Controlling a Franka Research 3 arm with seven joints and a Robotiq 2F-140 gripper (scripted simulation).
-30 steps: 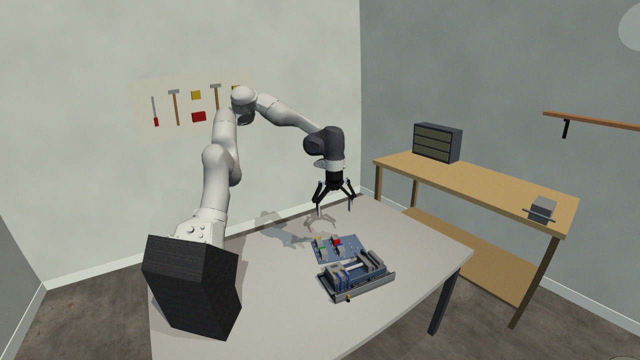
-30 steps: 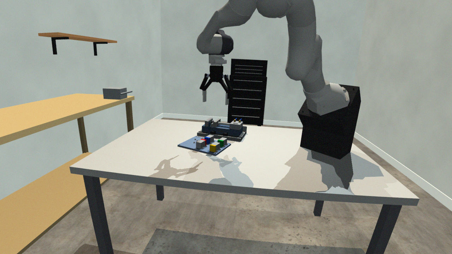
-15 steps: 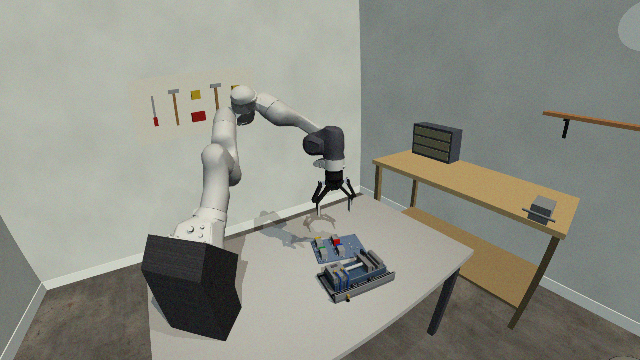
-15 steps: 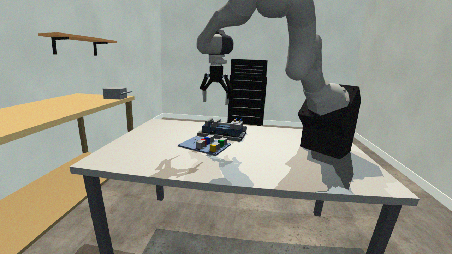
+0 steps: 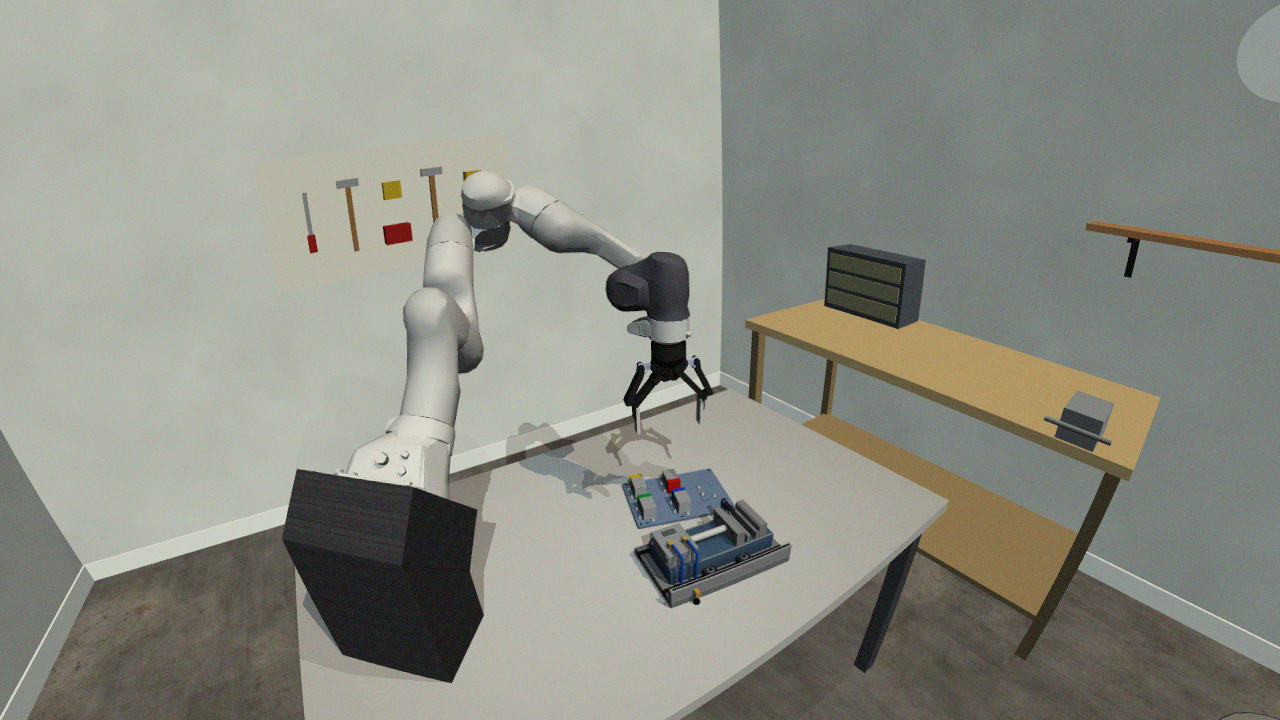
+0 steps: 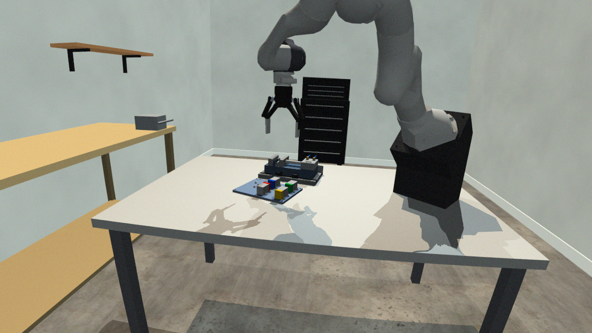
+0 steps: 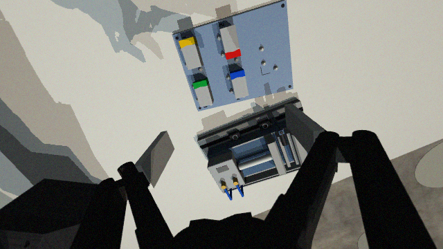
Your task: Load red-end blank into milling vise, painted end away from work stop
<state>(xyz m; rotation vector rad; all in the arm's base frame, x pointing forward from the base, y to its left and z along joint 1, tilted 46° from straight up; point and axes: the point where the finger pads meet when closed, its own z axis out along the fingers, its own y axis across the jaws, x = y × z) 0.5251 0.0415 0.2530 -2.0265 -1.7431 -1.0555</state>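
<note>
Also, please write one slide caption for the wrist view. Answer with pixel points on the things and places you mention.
Open gripper [image 5: 668, 428] [image 6: 282, 131] [image 7: 225, 128] above vise [image 5: 716, 548] [image 6: 291, 169] [image 7: 223, 160] and four blanks.

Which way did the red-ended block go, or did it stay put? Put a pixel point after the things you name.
No, the red-ended block [image 5: 670, 481] [image 6: 264, 188] [image 7: 230, 41] hasn't moved; it's in the same spot on the blue plate [image 5: 702, 510] [image 6: 247, 189] [image 7: 273, 31].
</note>
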